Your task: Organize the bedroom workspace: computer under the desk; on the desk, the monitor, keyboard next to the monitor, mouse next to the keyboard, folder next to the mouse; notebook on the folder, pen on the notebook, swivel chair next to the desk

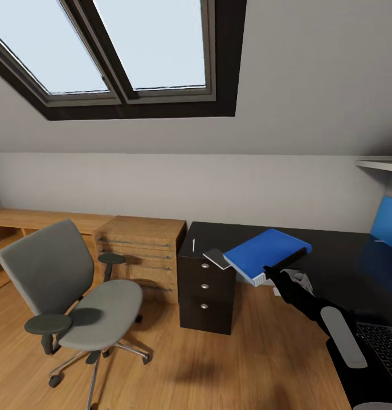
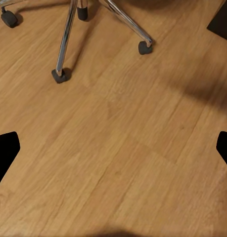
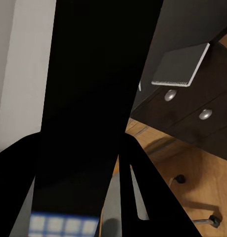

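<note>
Blue and flat, the folder (image 1: 266, 252) is pinched at its near, dark-spined edge by the right end effector (image 1: 276, 272), which holds it tilted in the air above the left end of the glossy black surface (image 1: 333, 250); in the right wrist view the folder (image 3: 98, 98) rises as a dark slab between the fingers. Just beyond its lower corner the grey notebook (image 1: 217, 258) lies on the surface over the dark drawer unit (image 1: 206, 293), its corner jutting past the edge, and the short white pen (image 1: 193, 245) rests a little behind it. The keyboard (image 1: 384, 345) sits on the surface close to the robot, at the head view's right. Off to the left the swivel chair (image 1: 70, 290) stands on the wood floor (image 2: 113, 148), seat bare, well apart from the surface. The left end effector (image 2: 113, 148) hangs spread wide over the floor near the chair's chrome base (image 2: 68, 44), holding nothing.

The step in hand looks like carrying the folder to its place. The mouse cannot be made out, so the exact spot is uncertain; the next move probably calls for swinging the folder rightward, levelling it, and lowering it flat before letting go.
</note>
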Robot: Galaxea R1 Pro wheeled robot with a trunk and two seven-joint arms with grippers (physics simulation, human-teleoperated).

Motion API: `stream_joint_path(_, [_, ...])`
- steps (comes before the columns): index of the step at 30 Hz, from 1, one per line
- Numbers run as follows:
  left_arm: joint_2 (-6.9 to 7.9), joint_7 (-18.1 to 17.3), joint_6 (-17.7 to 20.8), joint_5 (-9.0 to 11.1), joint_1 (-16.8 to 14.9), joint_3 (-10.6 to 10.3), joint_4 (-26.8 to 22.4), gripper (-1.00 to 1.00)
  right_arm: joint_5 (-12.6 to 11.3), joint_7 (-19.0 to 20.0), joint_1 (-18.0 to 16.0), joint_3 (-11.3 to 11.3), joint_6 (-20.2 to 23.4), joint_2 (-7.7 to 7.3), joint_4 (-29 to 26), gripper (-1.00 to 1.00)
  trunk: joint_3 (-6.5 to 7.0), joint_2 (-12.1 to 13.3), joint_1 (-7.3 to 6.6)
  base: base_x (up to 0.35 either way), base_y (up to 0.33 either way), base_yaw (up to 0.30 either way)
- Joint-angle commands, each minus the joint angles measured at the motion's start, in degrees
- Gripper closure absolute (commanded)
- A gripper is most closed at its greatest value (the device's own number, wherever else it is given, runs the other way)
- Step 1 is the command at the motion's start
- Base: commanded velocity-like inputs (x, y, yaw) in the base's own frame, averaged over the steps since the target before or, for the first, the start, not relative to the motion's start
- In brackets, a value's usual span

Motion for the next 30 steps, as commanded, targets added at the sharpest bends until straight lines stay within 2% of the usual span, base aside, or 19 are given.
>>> stream_joint_path(1, [-0.01, 0.07, -0.18, 0.56, -0.03, -0.02, 0.01, -1.0, -0.31, -0.09, -0.04, -0.06, 0.26, 0.0, -0.03, 1.0, -0.07, -0.04, 0.0, 0.0, 0.0, 0.0])
stream_joint_path(19, [-0.06, 0.06, -0.18, 0.56, -0.03, 0.03, 0.54, -1.0, -0.32, -0.05, -0.04, -0.05, 0.28, 0.19, 1.08, 1.0, -0.06, -0.04, 0.0, 0.0, 0.0, -0.006])
stream_joint_path(30, [-0.1, -0.1, -0.18, 0.56, -0.03, 0.07, 0.54, -1.0, -0.28, 0.05, -0.04, -0.05, 0.24, 0.15, 1.25, 1.0, 0.17, -0.04, 0.0, 0.022, 0.111, -0.272])
